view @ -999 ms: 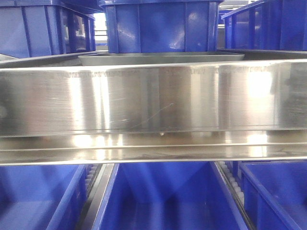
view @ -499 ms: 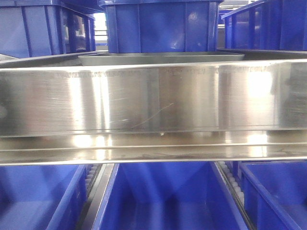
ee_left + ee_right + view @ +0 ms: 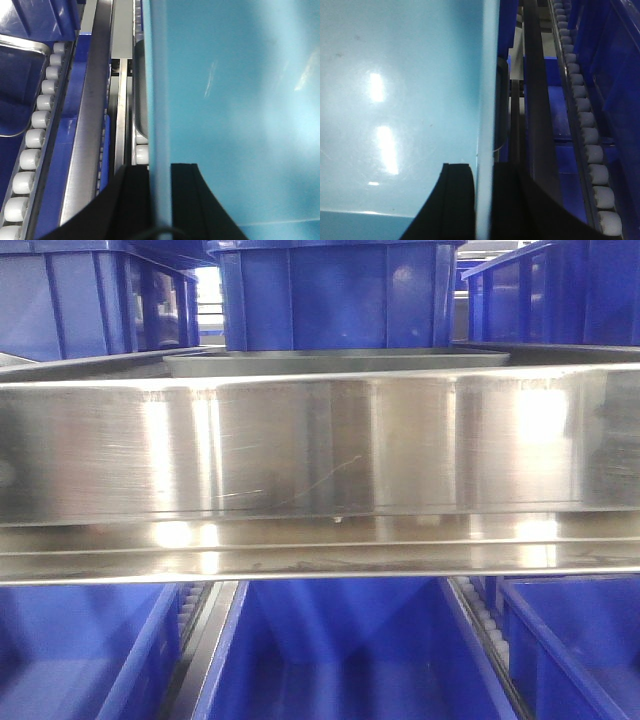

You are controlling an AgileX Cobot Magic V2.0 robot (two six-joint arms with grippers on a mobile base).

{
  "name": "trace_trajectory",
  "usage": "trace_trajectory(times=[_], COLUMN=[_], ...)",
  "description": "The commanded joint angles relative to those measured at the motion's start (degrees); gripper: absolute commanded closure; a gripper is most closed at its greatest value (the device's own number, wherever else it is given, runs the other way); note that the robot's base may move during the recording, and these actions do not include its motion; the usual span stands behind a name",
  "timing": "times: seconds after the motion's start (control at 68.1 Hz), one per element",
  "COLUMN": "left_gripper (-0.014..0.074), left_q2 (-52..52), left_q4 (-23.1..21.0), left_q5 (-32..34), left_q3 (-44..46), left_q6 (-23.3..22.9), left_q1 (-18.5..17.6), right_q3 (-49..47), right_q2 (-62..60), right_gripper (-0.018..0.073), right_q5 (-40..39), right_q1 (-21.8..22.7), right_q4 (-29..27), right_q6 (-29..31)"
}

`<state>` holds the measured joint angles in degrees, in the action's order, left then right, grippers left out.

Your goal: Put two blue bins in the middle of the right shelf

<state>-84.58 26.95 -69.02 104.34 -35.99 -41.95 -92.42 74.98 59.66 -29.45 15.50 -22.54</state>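
Left wrist view: a roller track (image 3: 35, 140) runs along the left, and the left gripper (image 3: 160, 172) is clamped on the upright wall of a blue bin (image 3: 240, 100), one black finger on each face. The right gripper (image 3: 481, 172) pinches a bin wall the same way, rollers to its right. In front, blue bins stand above and below a steel shelf beam (image 3: 320, 440).

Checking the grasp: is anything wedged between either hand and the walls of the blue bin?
Nothing visible. The left hand has a finger on each side of one wall of the blue bin, directly against it. The right hand straddles another wall the same way, and no object sits in between.
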Motion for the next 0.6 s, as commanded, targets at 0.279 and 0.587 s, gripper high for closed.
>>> trace_trajectory(times=[0.279,0.587], left_gripper=[0.0707,0.0707], left_q2=[1.43,1.43], left_q4=[2.74,3.19], left_q5=[2.93,2.92], left_q3=[1.10,1.10], left_q6=[-0.42,-0.42], left_q1=[0.04,0.04], right_q3=[-1.28,-1.28], right_q2=[-1.20,-1.20], right_gripper=[0.0725,0.0725], right_q5=[-4.85,-6.42], right_q1=[0.06,0.06], right_q4=[2.72,2.72], right_q6=[1.04,1.04])
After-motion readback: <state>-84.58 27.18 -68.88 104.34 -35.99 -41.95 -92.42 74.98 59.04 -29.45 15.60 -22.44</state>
